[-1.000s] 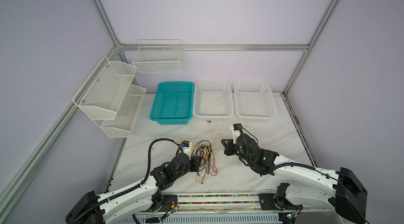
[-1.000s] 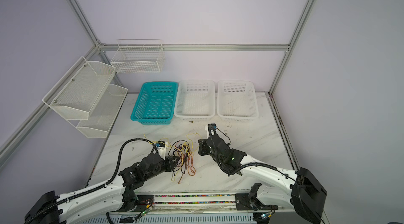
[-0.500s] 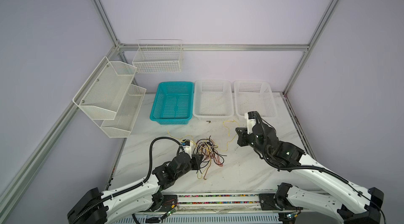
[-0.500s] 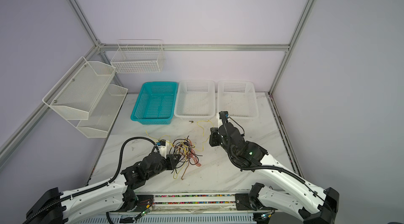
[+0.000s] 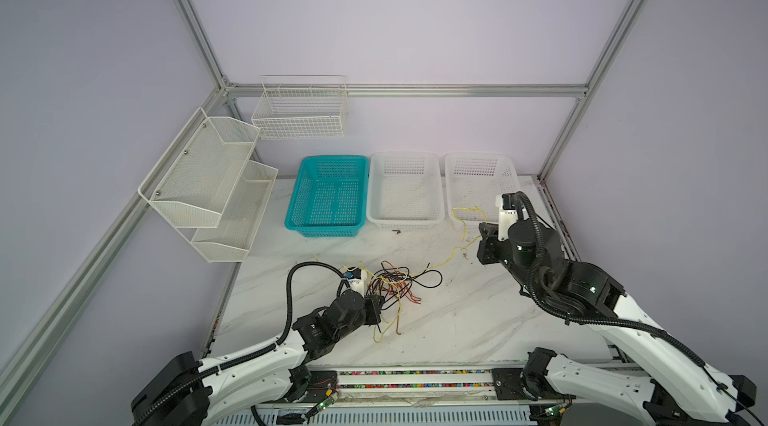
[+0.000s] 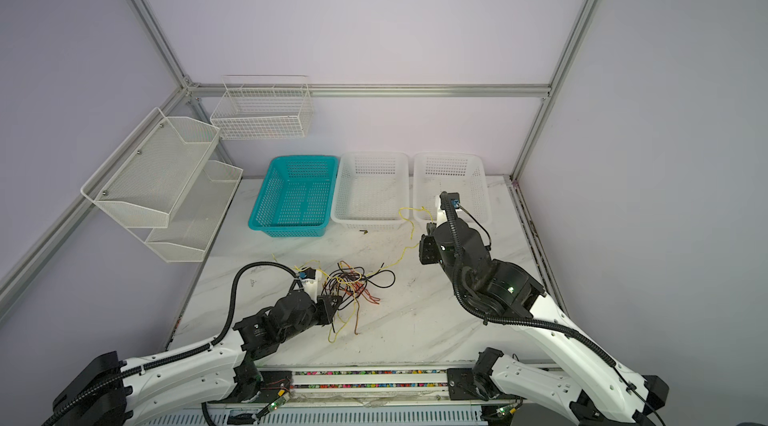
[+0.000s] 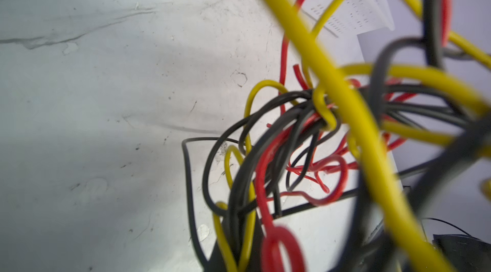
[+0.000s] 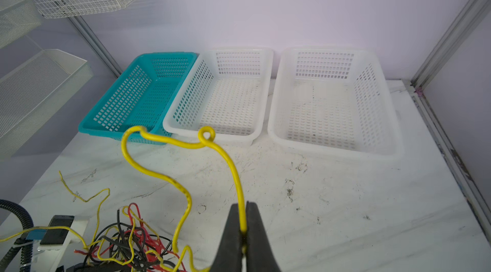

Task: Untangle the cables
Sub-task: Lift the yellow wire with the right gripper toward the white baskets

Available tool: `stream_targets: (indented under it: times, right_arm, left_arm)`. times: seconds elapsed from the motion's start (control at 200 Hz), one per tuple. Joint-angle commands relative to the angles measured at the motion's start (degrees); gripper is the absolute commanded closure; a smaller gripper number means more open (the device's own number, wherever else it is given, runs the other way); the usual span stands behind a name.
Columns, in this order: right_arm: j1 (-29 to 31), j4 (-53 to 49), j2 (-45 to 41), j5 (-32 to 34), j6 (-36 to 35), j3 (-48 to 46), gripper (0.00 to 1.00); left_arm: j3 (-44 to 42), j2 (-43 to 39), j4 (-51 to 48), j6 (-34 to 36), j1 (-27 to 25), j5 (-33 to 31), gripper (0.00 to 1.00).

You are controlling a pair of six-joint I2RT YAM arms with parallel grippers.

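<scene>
Scene: marble table, both arms reach in from 6 o'clock; both top views show the same layout.
Cables: yellow, black and red wires in one knot near table centre, lying on the top, not sorted out. Also seen in a top view.
Left gripper: at the knot's 7 o'clock edge, touching it. Pincer pressed together. In the left wrist view, yellow, black and red strands funnel down to where the fingers sit, so it is pinching strands of the cables. The fingers are mostly hidden by wires.
Right gripper: at 2 o'clock from the knot, well apart from it, just in front of the right white basket. Pincer squeezed on the yellow cable, one strand between the two black fingers.
Yellow cable path: leaves the knot toward 2 o'clock and runs to the right gripper. Beyond the fingers it rises, makes a small curl, arcs over and drops back beside the gripper. The loop stands off the table.
Stray yellow end: on the table at 10 o'clock from the knot.
Baskets: teal basket at 11 o'clock, mid white basket at 12, right white basket at 1, side by side along the back edge.
Wall: mesh shelf at 9–10 o'clock, wire basket at 11.
</scene>
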Motion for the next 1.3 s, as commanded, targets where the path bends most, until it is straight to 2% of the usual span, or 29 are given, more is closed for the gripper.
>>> stream_targets:
  times: [0.0,0.095,0.21,0.31,0.435,0.715,0.86,1.105,1.205,1.295]
  right_arm:
    - [-1.0,2.1,-2.6,7.5,-2.4,4.5,1.00]
    - [-1.0,3.7,0.2,-2.0,-2.3,1.4,1.00]
    - [-1.0,11.0,3.6,-13.7,3.4,-7.7,1.00]
    - [-1.0,18.6,4.2,-19.0,7.4,-13.8,1.00]
    - [-1.0,25.4,6.4,-22.0,9.3,-18.5,1.00]
    - [-0.7,38.1,14.9,-20.6,15.4,-28.1,1.00]
    - [-0.8,34.6,16.5,-11.0,16.6,-28.1,1.00]
    - [-1.3,29.3,17.6,-3.6,18.0,-29.5,1.00]
    - [-3.8,29.1,17.5,-4.2,18.8,-31.1,1.00]
    - [-8.1,29.1,17.4,-7.9,18.8,-32.5,1.00]
  left_arm:
    - [-2.4,2.1,-8.9,-1.3,1.0,-4.8,1.00]
    - [-2.2,3.1,-5.4,-1.4,1.1,-3.0,1.00]
    - [-2.5,2.6,-0.6,-1.4,1.0,-0.9,1.00]
    - [-3.5,0.5,4.1,-1.0,1.0,0.9,1.00]
    - [-5.3,-3.6,8.4,-0.9,1.0,1.4,1.00]
    - [-6.6,-9.1,10.6,-1.5,1.1,3.7,1.00]
    - [-7.0,-14.7,8.0,-2.1,1.1,3.7,1.00]
    - [-4.5,-31.1,-4.0,-1.5,2.2,0.8,1.00]
    - [-1.4,-33.8,-7.1,-0.7,2.4,0.9,1.00]
    - [2.6,-33.7,-9.5,1.1,2.6,1.6,1.00]
